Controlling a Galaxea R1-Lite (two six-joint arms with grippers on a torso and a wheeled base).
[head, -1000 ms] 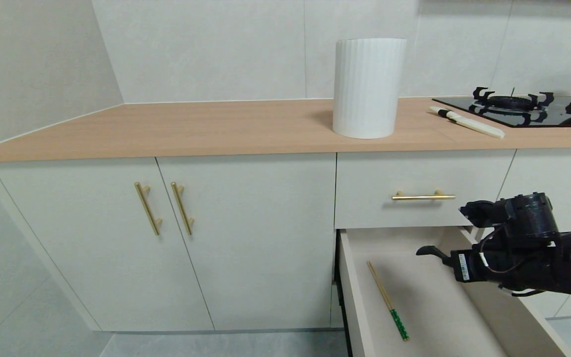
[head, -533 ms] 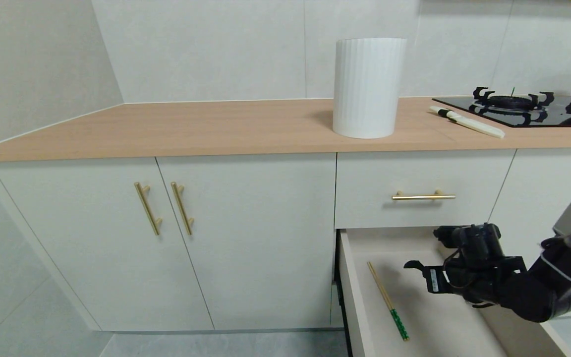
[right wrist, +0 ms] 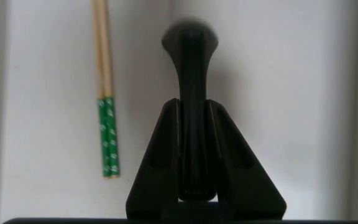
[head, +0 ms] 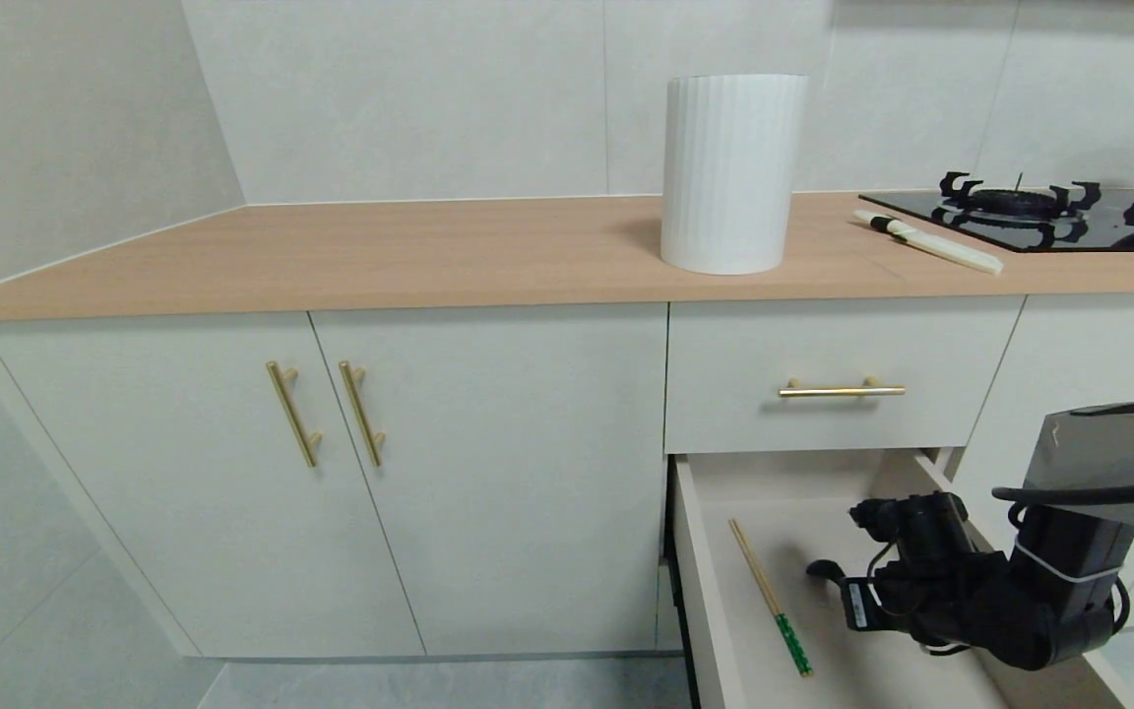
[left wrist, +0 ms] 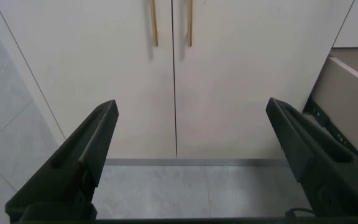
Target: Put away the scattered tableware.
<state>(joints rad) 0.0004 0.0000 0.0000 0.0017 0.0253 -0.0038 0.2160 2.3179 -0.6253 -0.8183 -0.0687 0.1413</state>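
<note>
right gripper (right wrist: 191,107) is clamped on the black spoon (right wrist: 190,43), low over the open drawer (head: 700,551). the spoon's long axis runs roughly parallel to the chopsticks (right wrist: 104,93) lying beside it on my left, so i'd reckon straight down works. left gripper (left wrist: 191,109) has its jaws apart, off by the cupboard doors (left wrist: 229,74).

Chopsticks (head: 770,598) lie in drawer (head: 700,571) (left side).

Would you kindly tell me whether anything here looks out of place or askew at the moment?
Only one piece stands out: a pale utensil lies askew on the countertop beside the hob, not yet stored. The chopsticks lie in the open drawer, and the right pincer holds a black utensil above it.
</note>
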